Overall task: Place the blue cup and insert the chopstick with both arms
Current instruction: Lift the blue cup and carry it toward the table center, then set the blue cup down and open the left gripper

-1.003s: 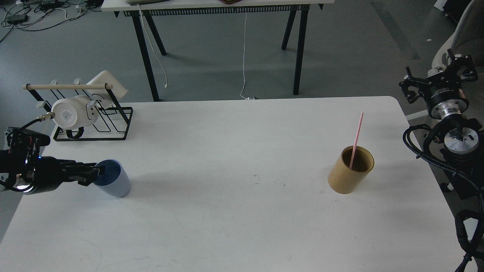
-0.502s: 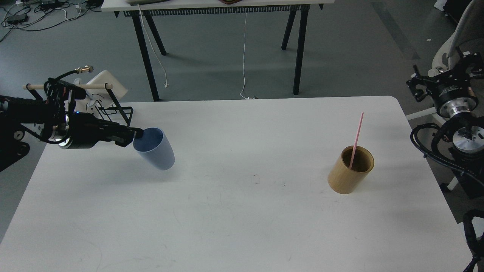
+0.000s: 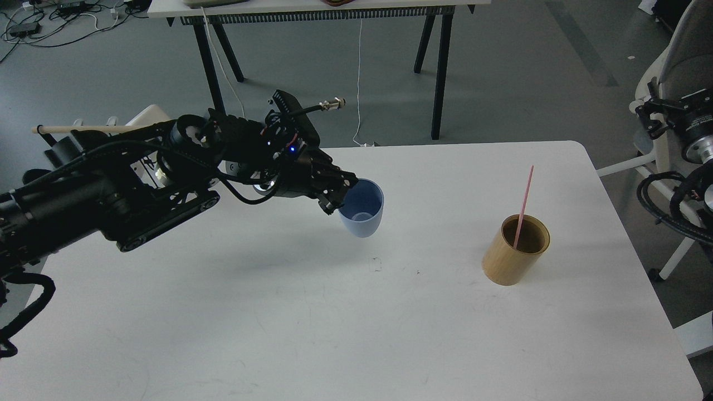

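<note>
My left gripper (image 3: 341,196) is shut on the rim of the pale blue cup (image 3: 363,216). It holds the cup nearly upright a little above the white table (image 3: 334,334), near the middle, with its shadow on the tabletop below. The pink chopstick (image 3: 524,199) stands leaning in the tan wooden holder (image 3: 515,253) at the right, about three cup widths from the blue cup. My right arm (image 3: 688,125) shows at the right edge, off the table; its fingers cannot be told apart.
The dish rack's pale wooden rod (image 3: 78,129) shows at the far left; the rest of the rack is mostly hidden behind my left arm. A white chair (image 3: 682,61) stands behind the right arm. Another table's black legs (image 3: 440,72) stand beyond the far edge.
My left arm has lifted the blue cup from the table's left side and carried it right to the middle. The right arm has drawn further right, towards the view's edge.
</note>
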